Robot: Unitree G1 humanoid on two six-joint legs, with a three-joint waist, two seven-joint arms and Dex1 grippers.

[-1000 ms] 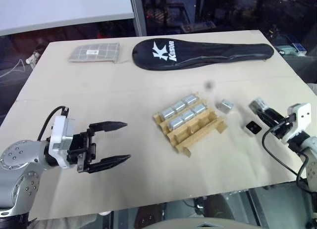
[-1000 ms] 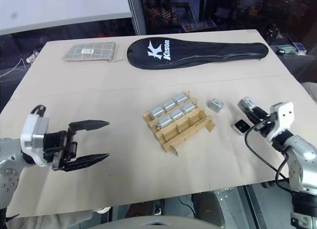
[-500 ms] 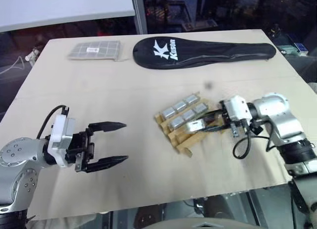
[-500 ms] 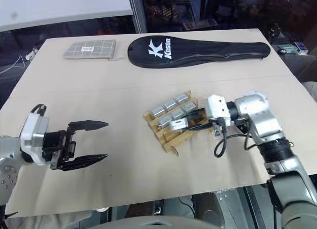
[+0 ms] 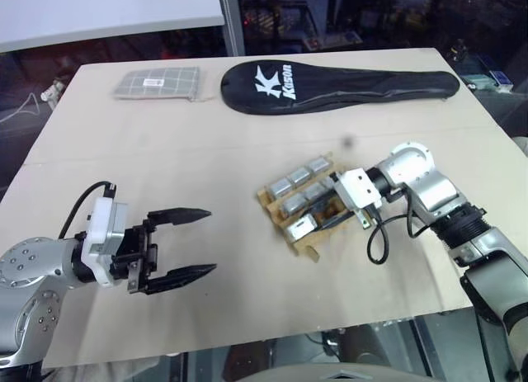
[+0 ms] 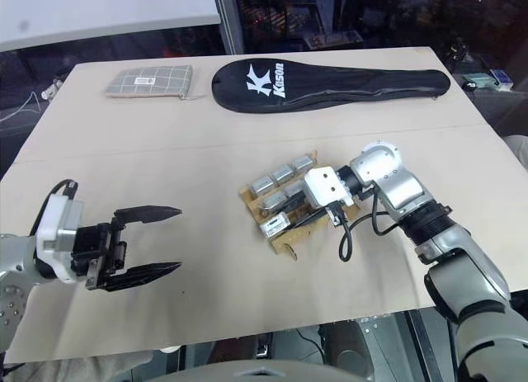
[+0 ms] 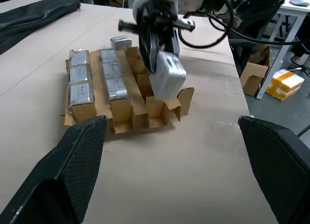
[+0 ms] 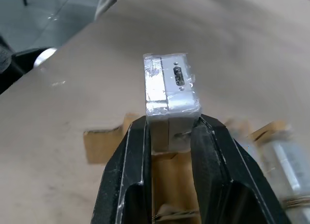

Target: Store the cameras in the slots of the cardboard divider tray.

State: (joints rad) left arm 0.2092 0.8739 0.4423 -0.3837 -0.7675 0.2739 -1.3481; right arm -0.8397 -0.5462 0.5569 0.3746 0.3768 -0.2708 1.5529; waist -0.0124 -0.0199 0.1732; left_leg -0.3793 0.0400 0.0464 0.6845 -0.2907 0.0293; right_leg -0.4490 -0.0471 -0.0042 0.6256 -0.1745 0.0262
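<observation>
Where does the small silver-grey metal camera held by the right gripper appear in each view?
Left eye: centre, over the tray's near end, camera.
Right eye: centre, same spot.
Left wrist: upper middle, hanging above the tray.
Right wrist: centre, between the gripper's fingers.
Shared landmark: tan cardboard divider tray.

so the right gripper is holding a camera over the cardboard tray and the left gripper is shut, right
Not quite: the left gripper is open, its two fingers spread wide with nothing between them, as the left eye view shows. The rest stands: the right gripper is shut on a camera over the cardboard tray.
</observation>
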